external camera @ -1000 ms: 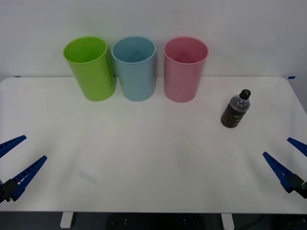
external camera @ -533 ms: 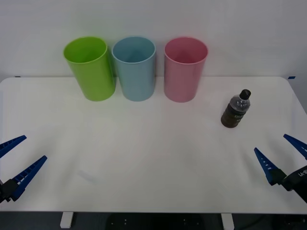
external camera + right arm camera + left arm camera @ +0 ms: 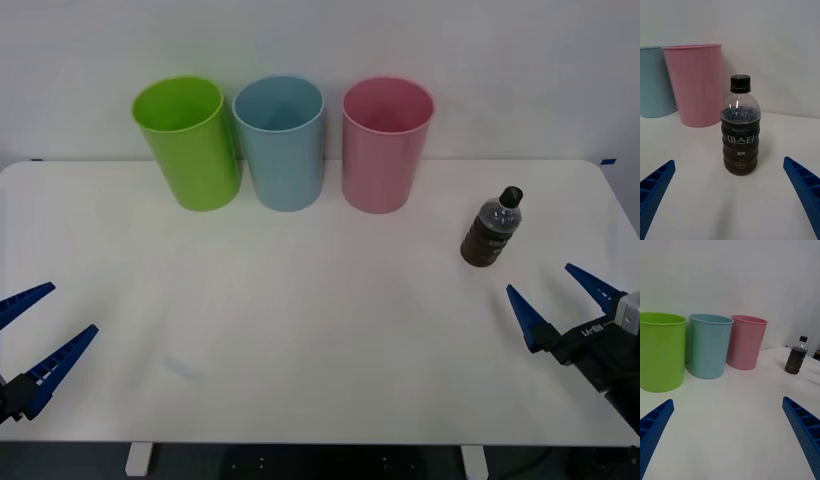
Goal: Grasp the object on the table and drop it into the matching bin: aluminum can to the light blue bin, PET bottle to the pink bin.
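Bottle (image 3: 492, 232) first: it stands upright on the white table (image 3: 320, 330), toward the robot's right side, well apart from the three bins lined up along the far edge. It is a small clear plastic one with dark brown liquid and a black cap, so by the task it belongs in the pink bin (image 3: 385, 145), which is the bin nearest to it; the light blue bin (image 3: 281, 142) sits between the pink one and a lime green bin (image 3: 189, 142).

Nothing of the task looks done yet. The bottle is untouched and no bin appears to hold anything, though the front view reaches only partway down inside them. The grasp, the lift, the carry over the pink rim and the release are all left.

The right gripper (image 3: 560, 298) is low over the table just on the near side of the bottle, its jaws spread wide and empty. From the right wrist view the bottle sits squarely between the two blue fingers (image 3: 655, 187) but farther off, touching neither. It reads as lined up for the approach.

The left gripper (image 3: 40, 325) waits at the table's near left edge, jaws likewise wide apart and holding nothing.
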`<state>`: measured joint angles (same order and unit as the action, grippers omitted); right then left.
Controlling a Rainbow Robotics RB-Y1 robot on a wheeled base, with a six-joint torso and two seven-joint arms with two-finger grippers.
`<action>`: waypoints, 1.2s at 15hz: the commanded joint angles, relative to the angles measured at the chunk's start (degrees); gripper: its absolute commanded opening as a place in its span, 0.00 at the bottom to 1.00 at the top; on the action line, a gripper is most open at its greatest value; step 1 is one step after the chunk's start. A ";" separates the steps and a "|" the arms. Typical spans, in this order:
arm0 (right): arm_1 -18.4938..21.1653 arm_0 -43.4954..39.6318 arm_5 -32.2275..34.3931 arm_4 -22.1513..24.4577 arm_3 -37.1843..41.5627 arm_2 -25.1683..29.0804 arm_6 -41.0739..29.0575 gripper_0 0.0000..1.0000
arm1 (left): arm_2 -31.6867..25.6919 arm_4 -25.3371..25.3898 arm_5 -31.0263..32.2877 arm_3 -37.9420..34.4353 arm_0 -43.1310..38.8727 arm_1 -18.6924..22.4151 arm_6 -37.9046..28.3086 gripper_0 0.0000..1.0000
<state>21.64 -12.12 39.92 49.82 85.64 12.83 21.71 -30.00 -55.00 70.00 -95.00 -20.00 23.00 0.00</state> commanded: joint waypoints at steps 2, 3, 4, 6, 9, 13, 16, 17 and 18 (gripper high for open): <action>-2.04 4.47 -2.21 1.94 -4.08 0.00 0.62 1.00 | 0.00 0.00 0.00 0.00 0.00 0.00 0.00 1.00; -2.56 6.23 -2.57 2.12 -5.75 0.00 0.97 1.00 | 0.00 0.00 0.00 0.00 0.00 0.00 0.00 1.00; -2.92 7.37 -3.01 2.29 -6.98 0.00 1.23 1.00 | 0.00 0.00 0.00 0.00 0.00 0.00 0.00 1.00; -3.88 9.84 -4.41 2.91 -9.27 0.00 2.02 1.00 | 0.00 0.00 0.00 0.00 0.00 0.00 0.00 1.00; -4.67 13.00 -5.55 2.91 -12.70 -0.18 3.52 1.00 | 0.00 0.00 0.00 0.00 0.00 0.00 0.00 1.00; -6.08 15.37 -8.81 4.23 -13.93 -0.53 5.01 1.00 | 0.00 0.00 0.00 0.00 0.00 0.00 0.00 1.00; -6.26 16.52 -12.15 4.32 -14.01 -2.20 5.71 1.00 | 0.00 0.00 0.00 0.00 0.00 0.00 0.00 1.00; -6.26 16.87 -13.02 4.23 -14.01 -2.73 5.98 1.00 | 0.00 0.00 0.00 0.00 0.00 0.00 0.00 1.00; -6.26 17.57 -13.99 4.32 -14.19 -3.25 6.15 1.00 | 0.00 0.00 0.00 0.00 0.00 0.00 0.00 1.00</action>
<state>15.38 4.92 26.73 54.10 71.57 10.01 27.70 -30.00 -55.00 70.00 -95.00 -20.00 23.00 0.00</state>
